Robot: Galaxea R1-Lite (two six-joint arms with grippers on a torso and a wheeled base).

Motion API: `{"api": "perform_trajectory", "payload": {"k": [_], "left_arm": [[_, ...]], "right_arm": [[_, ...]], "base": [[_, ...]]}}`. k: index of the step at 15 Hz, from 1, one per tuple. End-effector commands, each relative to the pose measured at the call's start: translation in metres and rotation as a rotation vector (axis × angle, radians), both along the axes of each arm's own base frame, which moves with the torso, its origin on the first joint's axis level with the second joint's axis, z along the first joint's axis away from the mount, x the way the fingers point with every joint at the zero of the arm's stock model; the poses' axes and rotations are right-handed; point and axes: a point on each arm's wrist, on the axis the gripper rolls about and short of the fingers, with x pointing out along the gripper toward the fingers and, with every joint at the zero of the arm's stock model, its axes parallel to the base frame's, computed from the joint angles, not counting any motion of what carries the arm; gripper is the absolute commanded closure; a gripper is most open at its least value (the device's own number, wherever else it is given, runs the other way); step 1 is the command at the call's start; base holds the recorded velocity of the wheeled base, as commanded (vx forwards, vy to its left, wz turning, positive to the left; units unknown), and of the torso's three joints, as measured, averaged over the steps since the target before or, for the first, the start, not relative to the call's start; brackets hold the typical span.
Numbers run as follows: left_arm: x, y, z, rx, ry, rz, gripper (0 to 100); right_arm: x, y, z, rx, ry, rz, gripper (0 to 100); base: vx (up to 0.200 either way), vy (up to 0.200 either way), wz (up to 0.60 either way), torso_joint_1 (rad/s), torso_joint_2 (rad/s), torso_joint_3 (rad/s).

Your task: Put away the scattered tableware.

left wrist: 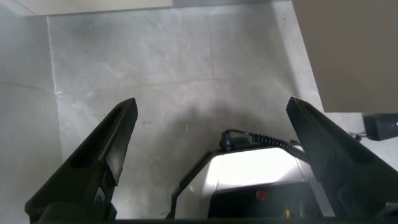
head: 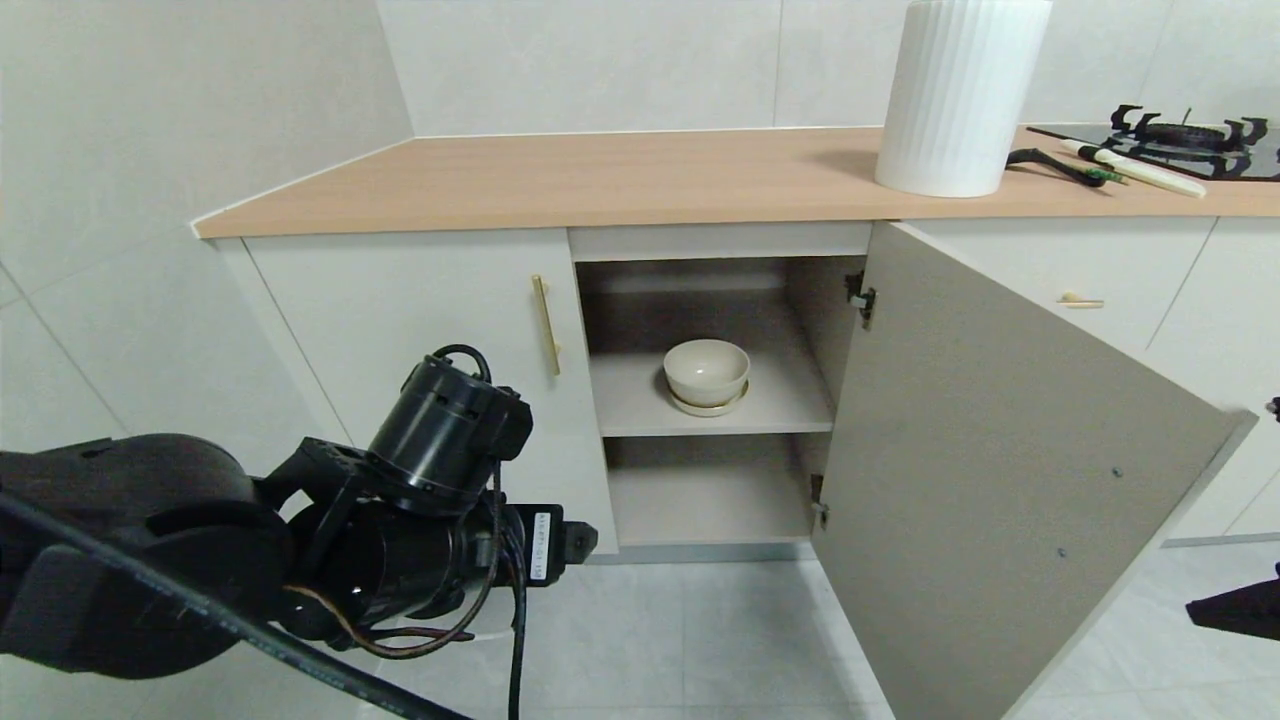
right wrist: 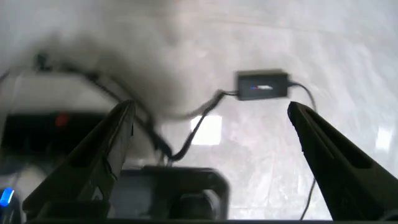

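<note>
Long wooden surface (head: 600, 180) runs along the wall w/ cupboards under it. One cupboard door (head: 980, 450) stands wide open, swung out toward the robot's right. A tall ribbed white jar (head: 950, 95) stands on the surface just above that door. Both arms sit low in front of the cupboards. Left end effector (left wrist: 211, 109) has its fingers spread apart, nothing btwn them, aimed at the floor tiles (left wrist: 155, 56). Right end effector (right wrist: 211, 107) is the same, apart and empty. Inside, on the upper shelf (head: 630, 405), a cream bowl (head: 706, 368) sits on a saucer (head: 706, 407), approx mid-shelf. A cream-handled utensil (head: 1140, 170) lies far right by the hob (head: 1190, 135).

Bowl & saucer look stowed, so prob. the closing step is in hand. Next move needs an arm behind the door's outer edge to push it round. If the utensil counts as tableware, that's yet to fetch
</note>
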Motion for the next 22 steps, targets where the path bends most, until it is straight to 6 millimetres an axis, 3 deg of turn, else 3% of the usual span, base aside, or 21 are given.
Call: {"api": "perform_trajectory", "payload": {"k": [1,5,8,10,14,18,22], "left_arm": [[0.000,0.000,-0.001,0.001,0.001,0.000,0],[0.000,-0.001,-0.001,0.001,0.003,-0.003,0],[0.000,0.000,-0.001,0.000,0.002,-0.001,0],[0.000,0.000,-0.001,0.000,0.002,-0.001,0],[0.000,-0.001,-0.001,0.000,0.002,-0.003,0],[0.000,-0.001,-0.001,0.001,0.003,-0.003,0],[0.000,0.000,0.000,-0.002,0.001,-0.002,0]], "right_arm": [[0.005,-0.021,0.008,-0.024,-0.036,-0.102,0],[0.027,-0.044,0.004,-0.048,-0.066,-0.216,0],[0.056,-0.052,-0.007,-0.036,-0.085,-0.257,0],[0.064,-0.053,-0.009,-0.010,-0.100,-0.277,0],[0.079,-0.050,-0.014,0.149,-0.107,-0.220,0],[0.085,-0.047,-0.018,0.174,-0.102,-0.196,0],[0.085,-0.015,-0.022,0.238,-0.078,-0.131,0]], "base": [[0.000,0.000,0.00,0.000,0.00,0.000],[0.000,0.000,0.00,0.000,0.00,0.000],[0.000,0.000,0.00,0.000,0.00,0.000],[0.000,0.000,0.00,0.000,0.00,0.000],[0.000,0.000,0.00,0.000,0.00,0.000],[0.000,0.000,0.00,0.000,0.00,0.000],[0.000,0.000,0.00,0.000,0.00,0.000]]}}
